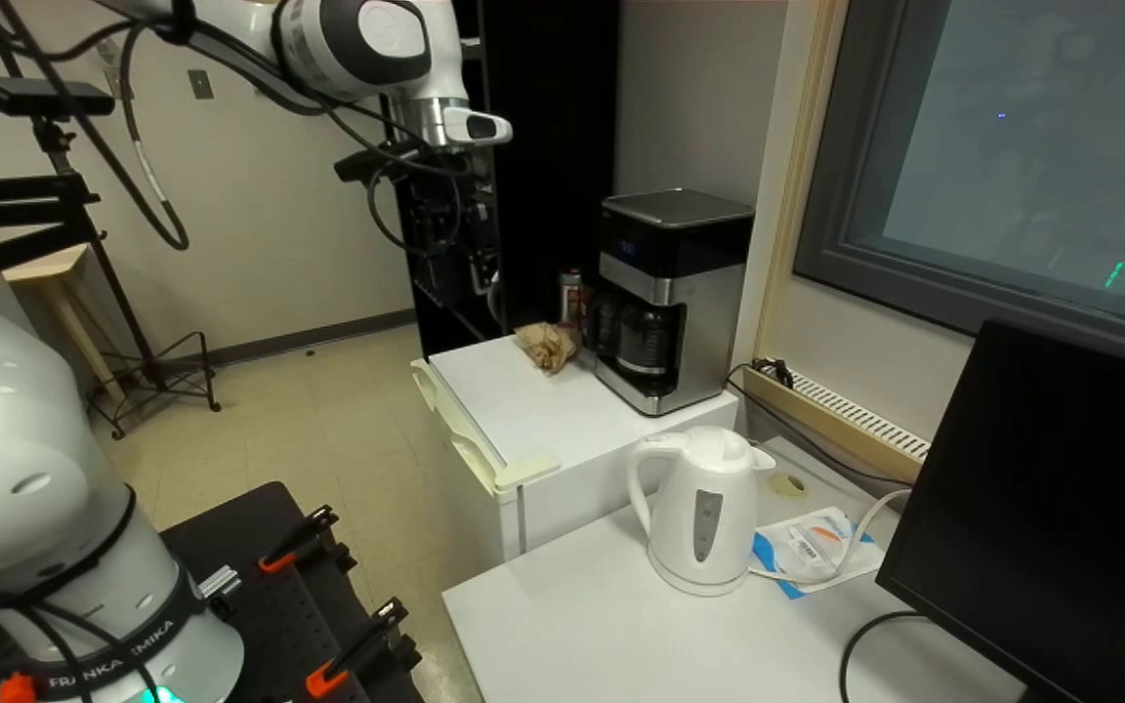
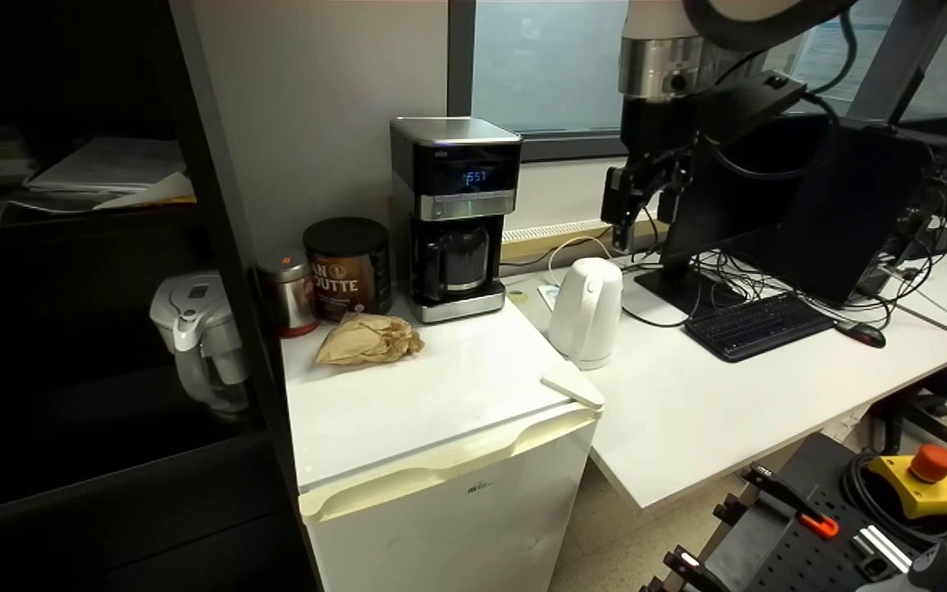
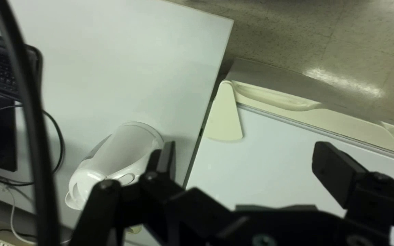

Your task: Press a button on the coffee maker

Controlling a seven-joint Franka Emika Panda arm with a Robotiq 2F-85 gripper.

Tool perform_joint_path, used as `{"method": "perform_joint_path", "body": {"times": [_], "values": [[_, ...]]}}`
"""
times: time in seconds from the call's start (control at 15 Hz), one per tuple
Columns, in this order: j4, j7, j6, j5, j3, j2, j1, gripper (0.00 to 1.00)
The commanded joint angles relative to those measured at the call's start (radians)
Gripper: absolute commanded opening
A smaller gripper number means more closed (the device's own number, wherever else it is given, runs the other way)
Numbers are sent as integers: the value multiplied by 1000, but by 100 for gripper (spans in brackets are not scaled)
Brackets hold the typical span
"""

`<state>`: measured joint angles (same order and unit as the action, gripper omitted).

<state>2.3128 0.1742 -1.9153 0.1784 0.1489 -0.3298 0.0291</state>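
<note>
Closing the Robotiq gripper (image 3: 246, 160), whose fingers (image 3: 335, 172) stand apart, into one blunt tip should help before a straight push on the silver control strip (image 2: 473, 205) of the drip coffee maker (image 1: 694, 293), standing on the mini-fridge (image 2: 465, 366) near the rear corner of the white desk (image 2: 712, 411).

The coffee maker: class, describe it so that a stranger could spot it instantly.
Find the white mini fridge beside the white desk. On its top, at the back corner nearest the desk, stands the boxy black-and-silver coffee maker. Unlike the round brown canister beside it, it has a lit blue display and a carafe.
</note>
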Motion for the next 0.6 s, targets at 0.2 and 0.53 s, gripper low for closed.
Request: {"method": "perform_joint_path", "body": {"times": [0.2,0.53], "values": [[-92,45,-75,249,22,138,7,100],[-77,62,-216,416,34,175,29,91]]}}
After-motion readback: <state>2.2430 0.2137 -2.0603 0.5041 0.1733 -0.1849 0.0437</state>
